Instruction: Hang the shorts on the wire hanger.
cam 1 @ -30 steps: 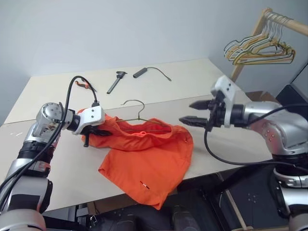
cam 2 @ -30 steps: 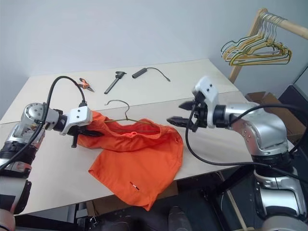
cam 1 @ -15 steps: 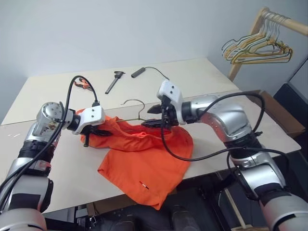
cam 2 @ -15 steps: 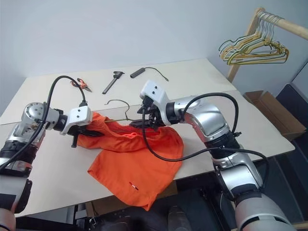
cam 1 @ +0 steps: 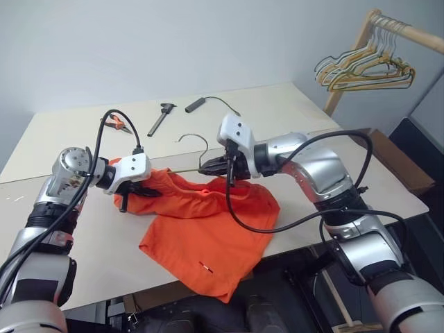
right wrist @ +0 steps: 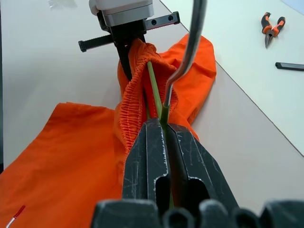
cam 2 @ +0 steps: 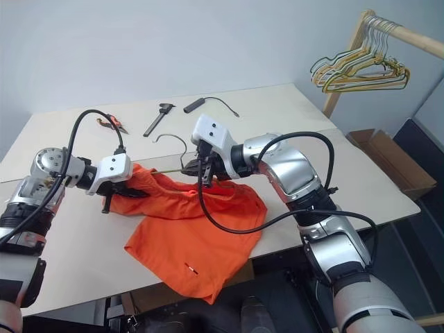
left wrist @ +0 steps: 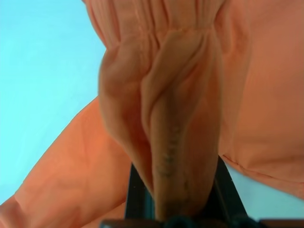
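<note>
A light beige table (cam 1: 326, 146) carries the bright orange shorts (cam 1: 208, 229), which lie spread toward its near edge, one leg with a small white mark at the hem draped over that edge. The left gripper (cam 1: 128, 194), jaws closed, pinches a bunched fold of the gathered waistband at the shorts' left end; the left wrist view shows the fabric clamped between its black fingers (left wrist: 137, 194). The right gripper (right wrist: 164, 128), fingers pressed together, grips the thin olive wire hanger (right wrist: 154, 90) at its neck just below the hook, at the middle of the waistband; the hanger's bar runs inside the waistband toward the left gripper, and its hook rises clear of the fabric. Farther back on the table lie a black tool (cam 1: 161, 118), a black cable (cam 1: 211, 103) and orange-handled pliers (cam 1: 118, 123), well apart from the shorts.
</note>
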You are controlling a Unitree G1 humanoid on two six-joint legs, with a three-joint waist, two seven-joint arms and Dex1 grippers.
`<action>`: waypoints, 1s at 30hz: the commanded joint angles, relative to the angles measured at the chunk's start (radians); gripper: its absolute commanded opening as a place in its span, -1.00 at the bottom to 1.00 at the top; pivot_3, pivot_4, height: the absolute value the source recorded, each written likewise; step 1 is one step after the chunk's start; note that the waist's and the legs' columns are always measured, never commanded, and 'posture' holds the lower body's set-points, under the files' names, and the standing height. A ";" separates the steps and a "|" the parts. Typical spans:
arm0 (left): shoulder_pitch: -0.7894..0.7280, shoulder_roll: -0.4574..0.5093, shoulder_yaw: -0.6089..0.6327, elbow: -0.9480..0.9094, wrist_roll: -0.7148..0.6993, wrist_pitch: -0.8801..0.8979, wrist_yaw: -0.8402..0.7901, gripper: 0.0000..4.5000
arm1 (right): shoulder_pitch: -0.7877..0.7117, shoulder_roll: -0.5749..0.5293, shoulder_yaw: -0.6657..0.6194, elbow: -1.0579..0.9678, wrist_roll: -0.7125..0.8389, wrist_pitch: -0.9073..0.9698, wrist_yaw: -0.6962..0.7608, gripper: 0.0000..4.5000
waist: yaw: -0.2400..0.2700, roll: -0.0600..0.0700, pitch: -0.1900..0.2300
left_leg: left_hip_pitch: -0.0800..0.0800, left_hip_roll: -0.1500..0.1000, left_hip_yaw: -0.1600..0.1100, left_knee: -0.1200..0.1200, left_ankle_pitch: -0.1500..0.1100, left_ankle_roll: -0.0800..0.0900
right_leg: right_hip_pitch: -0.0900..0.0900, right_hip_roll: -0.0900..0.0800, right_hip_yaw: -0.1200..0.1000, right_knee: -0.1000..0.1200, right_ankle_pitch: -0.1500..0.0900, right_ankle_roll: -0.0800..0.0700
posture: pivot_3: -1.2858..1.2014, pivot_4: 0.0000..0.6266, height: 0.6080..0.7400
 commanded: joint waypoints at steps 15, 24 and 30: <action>-0.026 0.074 0.108 -0.010 -0.071 0.037 -0.013 0.96 | 0.051 -0.039 -0.037 -0.015 -0.055 -0.166 0.082 -1.00 | -0.011 0.000 0.000 | 0.000 0.000 -0.001 0.000 0.000 0.000 | 0.000 0.000 0.000 0.000 0.000 0.000 | -0.06 -0.92 1.00; 0.001 0.114 0.081 0.038 0.011 -0.028 0.055 0.70 | 0.063 -0.053 -0.051 -0.023 -0.055 -0.177 0.086 -1.00 | -0.007 0.000 0.000 | 0.001 0.000 -0.001 0.000 0.000 0.000 | 0.000 0.000 0.000 0.000 0.000 0.000 | -0.05 -0.93 1.00; -0.004 0.112 0.084 0.040 0.001 -0.020 0.025 -0.17 | 0.060 -0.059 -0.068 -0.021 -0.050 -0.169 0.086 -1.00 | -0.007 0.000 0.000 | 0.000 0.000 -0.001 0.000 0.000 0.000 | 0.000 0.000 0.000 0.000 0.000 0.000 | -0.06 -0.93 1.00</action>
